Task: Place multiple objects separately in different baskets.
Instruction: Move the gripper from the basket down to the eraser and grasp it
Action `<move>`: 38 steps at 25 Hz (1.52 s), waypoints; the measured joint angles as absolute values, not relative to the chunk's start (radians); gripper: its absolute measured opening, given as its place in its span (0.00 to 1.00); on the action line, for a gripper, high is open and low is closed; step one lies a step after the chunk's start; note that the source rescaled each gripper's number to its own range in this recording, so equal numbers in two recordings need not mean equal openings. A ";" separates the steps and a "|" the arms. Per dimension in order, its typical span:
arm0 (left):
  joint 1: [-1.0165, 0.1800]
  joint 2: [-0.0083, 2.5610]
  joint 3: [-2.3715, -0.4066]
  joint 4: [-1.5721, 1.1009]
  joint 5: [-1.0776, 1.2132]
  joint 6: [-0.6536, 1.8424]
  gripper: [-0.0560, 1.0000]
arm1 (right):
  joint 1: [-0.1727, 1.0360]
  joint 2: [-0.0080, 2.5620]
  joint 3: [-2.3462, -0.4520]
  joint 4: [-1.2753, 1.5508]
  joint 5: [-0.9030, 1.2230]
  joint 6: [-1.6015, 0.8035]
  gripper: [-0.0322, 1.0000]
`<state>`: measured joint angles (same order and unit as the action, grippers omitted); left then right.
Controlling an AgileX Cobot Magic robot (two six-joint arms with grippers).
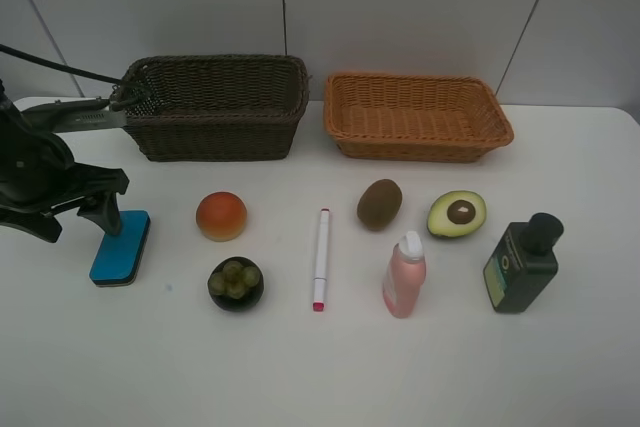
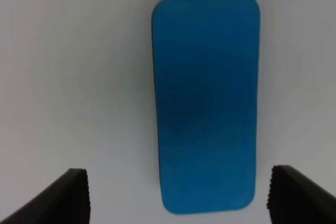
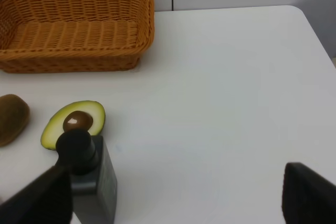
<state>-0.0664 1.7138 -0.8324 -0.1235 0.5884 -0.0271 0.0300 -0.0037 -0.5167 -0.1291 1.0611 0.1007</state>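
A blue eraser block [image 1: 120, 247] lies at the left of the white table. My left gripper [image 1: 104, 215] hovers over its far end, open and empty; in the left wrist view [image 2: 178, 195] its two fingertips straddle the eraser [image 2: 206, 98]. To the right lie an orange bun [image 1: 221, 215], a dark mangosteen [image 1: 236, 283], a white marker [image 1: 321, 257], a brown kiwi [image 1: 380, 203], a pink bottle [image 1: 404, 275], a halved avocado [image 1: 457, 214] and a dark green bottle [image 1: 522, 264]. My right gripper [image 3: 173, 198] is open and empty, high above the table, short of the green bottle [image 3: 90, 179] and avocado [image 3: 73, 124]. It is out of the exterior view.
The dark brown basket [image 1: 215, 107] and the light orange-tan basket [image 1: 415, 115] stand side by side at the back, against the wall; both look empty. The tan basket [image 3: 73, 30] and the kiwi [image 3: 10, 119] also show in the right wrist view.
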 joint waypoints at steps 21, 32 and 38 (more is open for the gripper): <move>-0.066 1.860 -0.834 -0.207 0.394 -0.018 0.83 | 0.030 -0.004 -0.517 -0.129 1.061 0.101 1.00; -0.066 1.860 -0.834 -0.259 0.378 -0.015 0.83 | 0.030 -0.004 -0.517 -0.129 1.061 0.101 1.00; -0.066 1.860 -0.834 -0.267 0.338 -0.015 0.83 | 0.030 -0.004 -0.517 -0.129 1.061 0.101 1.00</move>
<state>-0.0664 1.8602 -0.8338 -0.2667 0.3381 -0.0149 0.0300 -0.0037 -0.5167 -0.1291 1.0611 0.1007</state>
